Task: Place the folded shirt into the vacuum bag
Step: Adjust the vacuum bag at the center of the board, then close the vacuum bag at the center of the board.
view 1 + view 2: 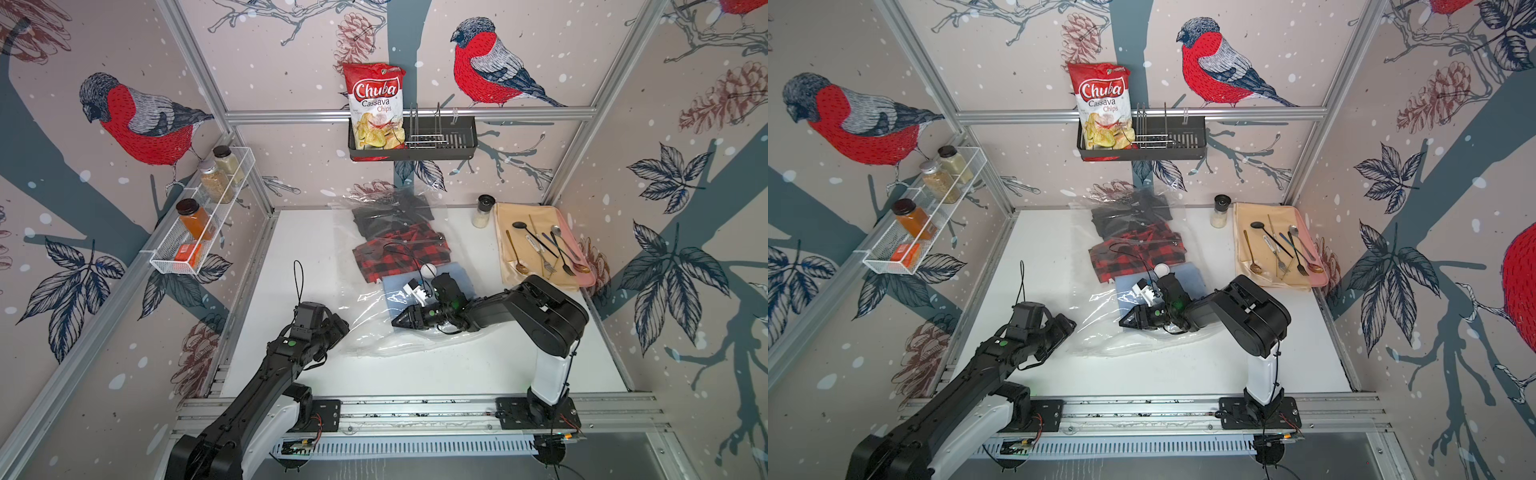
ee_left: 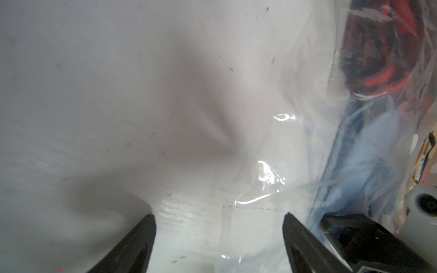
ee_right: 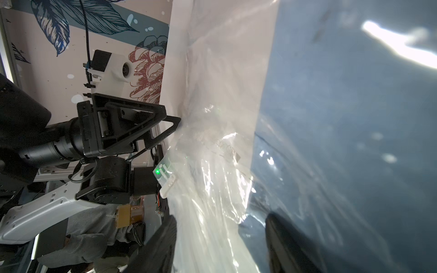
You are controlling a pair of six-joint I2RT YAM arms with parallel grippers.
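Both stand parted — left gripper [image 2: 218, 215] at the vacuum bag [image 1: 374, 328] edge, right gripper [image 3: 221, 217] straddling its plastic.

We've got two black arms here, left arm [image 1: 266, 374] and right arm [image 1: 540, 316]; white shells [image 1: 550, 374] on the lower links; green dots [image 1: 292, 343] at the wrists; a thin black cable [image 3: 87, 35] off the white wrist camera [image 3: 111, 68]; left gripper [image 2: 219, 215] black-fingered.
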